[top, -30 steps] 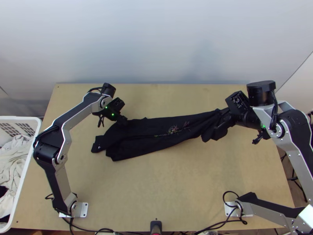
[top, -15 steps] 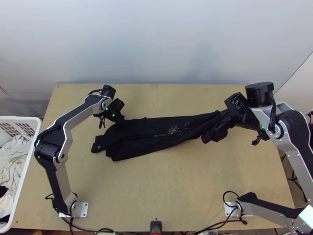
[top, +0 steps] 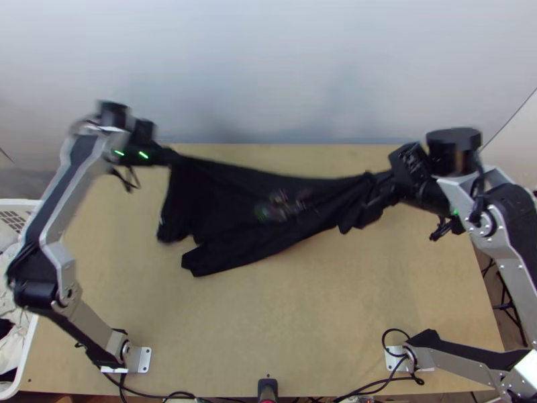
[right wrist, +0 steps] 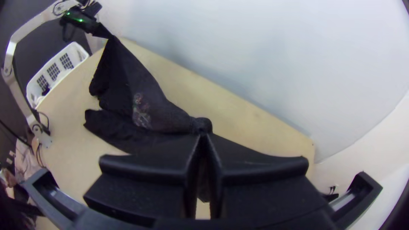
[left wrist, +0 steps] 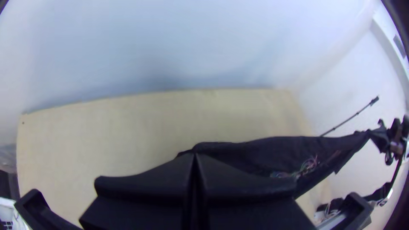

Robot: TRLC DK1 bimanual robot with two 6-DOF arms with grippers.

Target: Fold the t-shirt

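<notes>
My left gripper [top: 169,156] is over the table's far left part, shut on an upper corner of the black t-shirt [top: 228,201]. At the right, my right gripper [top: 376,195] is shut on the shirt's other end, where the cloth is bunched. The shirt hangs stretched between both, its lower left edge sagging toward the table, with a colored print in its middle. In the left wrist view, the cloth [left wrist: 272,151] leads away from the left gripper [left wrist: 195,158]. In the right wrist view, a bunched knob of the shirt [right wrist: 201,125] sits at the tips of the right gripper [right wrist: 204,138].
A white basket [top: 27,342] with light cloths stands left of the wooden table [top: 282,336]. A pale wall [top: 268,67] rises behind the table's far edge. A small black device [top: 267,388] is at the near edge.
My left gripper has moved up and to the left, lifting the shirt's left part and drawing the cloth wider. The right gripper has shifted only slightly.
</notes>
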